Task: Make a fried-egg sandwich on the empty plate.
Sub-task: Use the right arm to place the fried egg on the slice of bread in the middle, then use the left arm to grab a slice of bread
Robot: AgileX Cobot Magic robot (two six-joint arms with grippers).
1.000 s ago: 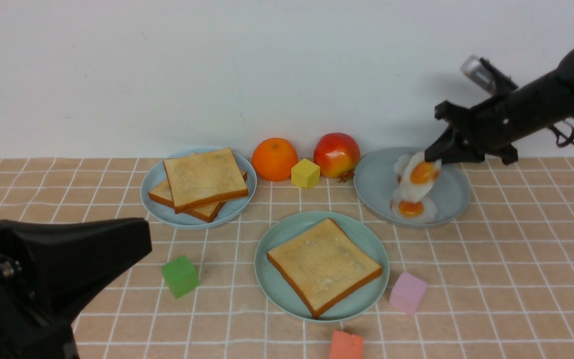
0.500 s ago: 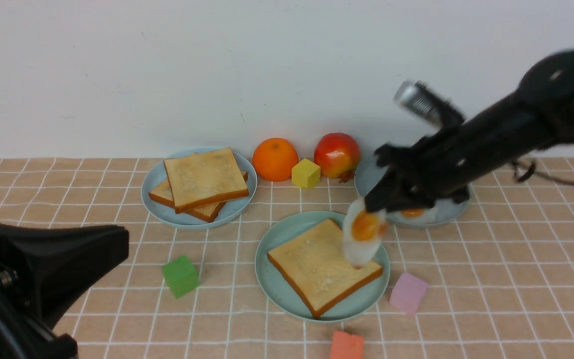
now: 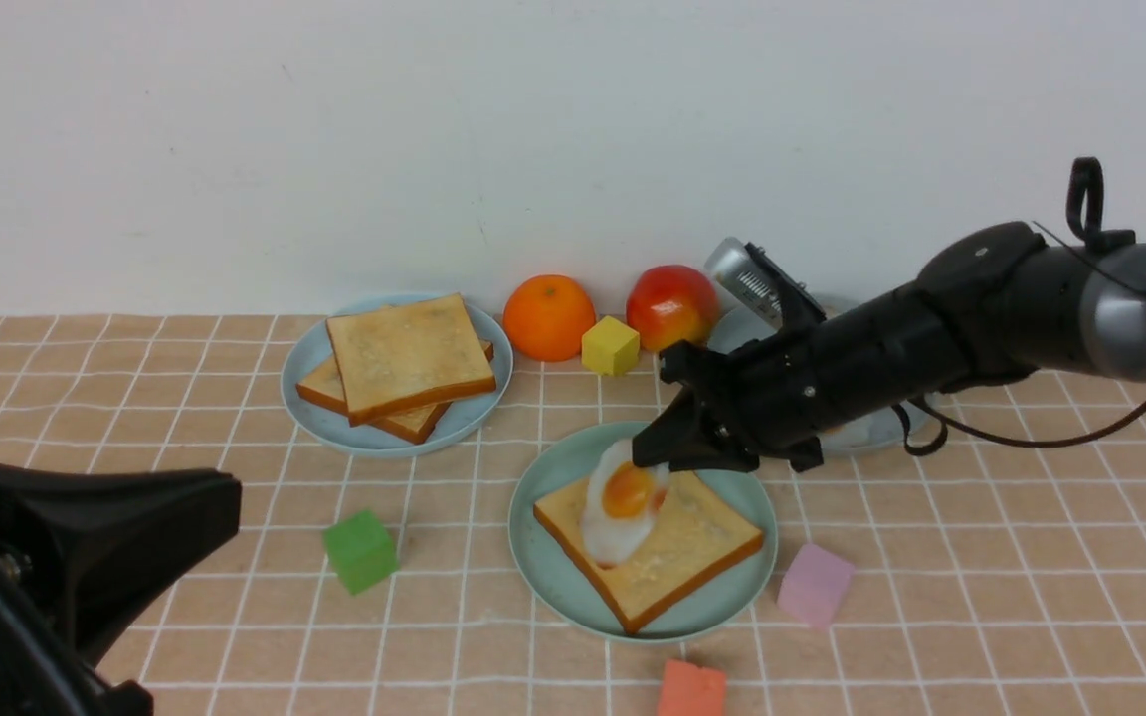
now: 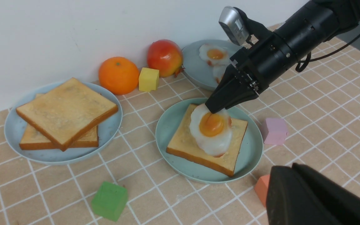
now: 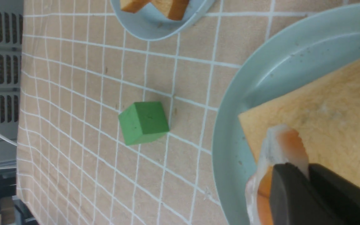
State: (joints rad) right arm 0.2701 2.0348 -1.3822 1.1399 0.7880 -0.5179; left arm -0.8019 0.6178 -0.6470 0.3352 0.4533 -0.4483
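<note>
A: R grip status?
B: R gripper [image 3: 645, 457] clamped on the fried egg [image 3: 623, 512], pinched by its edge, yolk showing. Egg hangs off the tips, tilted, over the toast slice [image 3: 702, 552] on the mint plate [image 3: 531, 562].
A: Egg touching toast?
B: Can't tell. Toast is directly below R tips, approx. flat, w/ plate around it.
A: L grip?
B: L gripper [image 4: 287, 170] tips tog., nothing seen btwn them. L arm [image 3: 86, 557] is well to the left of R tips.
A: Other bread?
B: Two slices, upper toast [image 3: 409, 358] across lower toast [image 3: 319, 386], on the pale blue plate [image 3: 299, 408], beyond & left of R tips.
A: Rest, rel. to R tips?
B: Orange [image 3: 549, 318] & yellow block [image 3: 611, 346] beyond; pomegranate [image 3: 670, 306] too. Green block [image 3: 361, 552] left & nearer; pink block [image 3: 816, 585] right & nearer. Grey-blue plate [image 3: 742, 328] beyond & right, partly hidden by R arm [image 3: 891, 338], more eggs [image 4: 214, 53] on it.
</note>
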